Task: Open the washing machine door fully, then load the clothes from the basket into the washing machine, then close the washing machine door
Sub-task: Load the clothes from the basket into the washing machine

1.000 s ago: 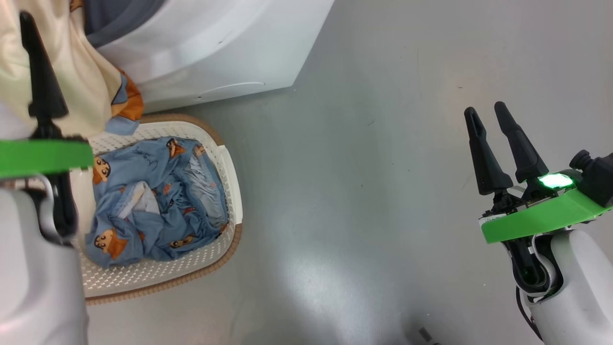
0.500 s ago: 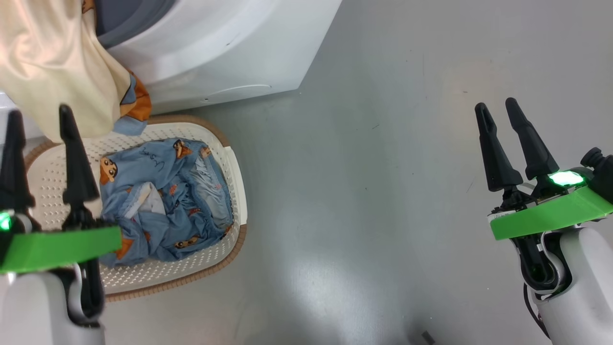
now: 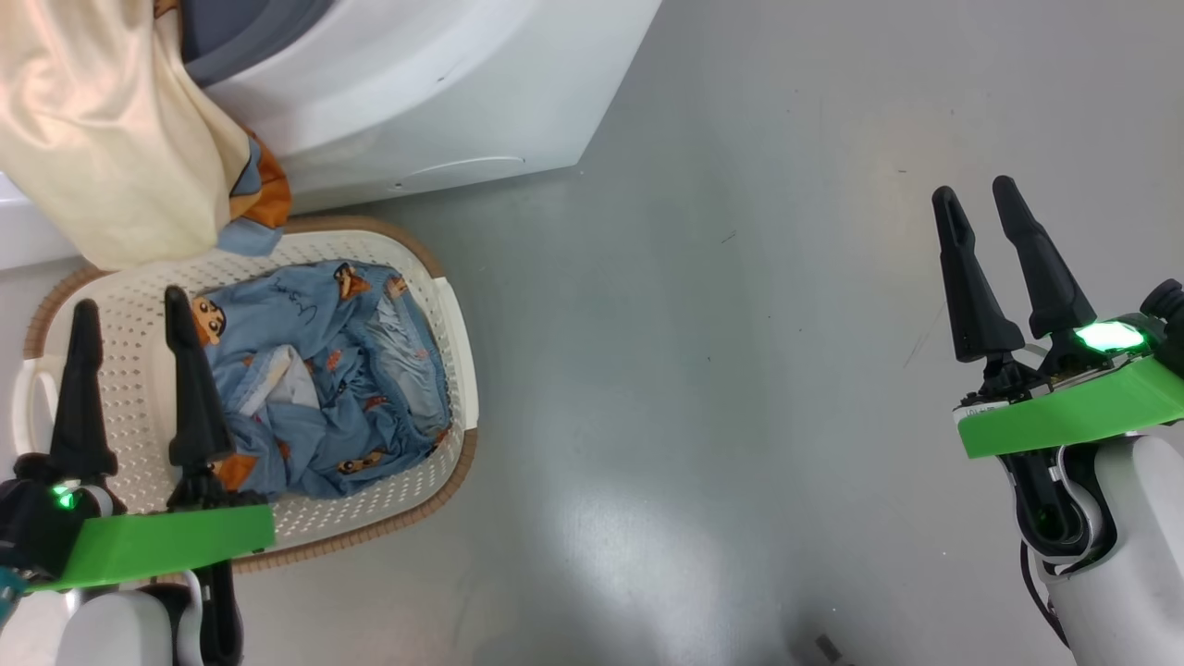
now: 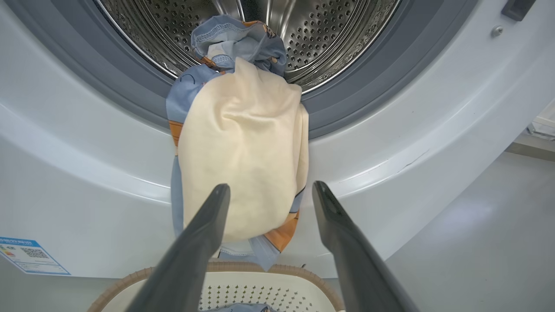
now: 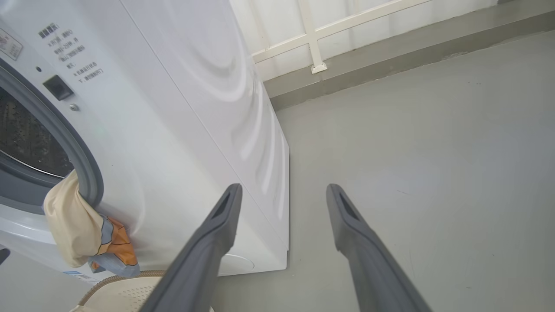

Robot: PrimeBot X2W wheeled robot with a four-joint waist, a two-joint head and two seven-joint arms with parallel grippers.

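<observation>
A cream and blue garment [image 4: 240, 156] hangs half out of the washing machine [image 4: 390, 130], draped over the grey gasket with its lower end dangling above the basket [image 3: 449, 305]. The same garment [image 3: 102, 139] shows at the head view's upper left. More light-blue printed clothes [image 3: 314, 379] lie in the basket. My left gripper [image 3: 129, 314] hovers open and empty over the basket's left part. Over bare floor far to the right, my right gripper [image 3: 976, 199] stands open and empty too. The washing machine door is out of view.
Grey floor [image 3: 694, 370] stretches between the basket and my right arm. In the right wrist view, the washer's white side panel [image 5: 208, 86] stands left of the open fingers, with a low white railing [image 5: 312, 39] and a kerb behind.
My left gripper has drawn back from the garment at the washer's mouth, down toward me, and now stands over the basket. The garment stays hanging from the opening. The camera shifted slightly.
</observation>
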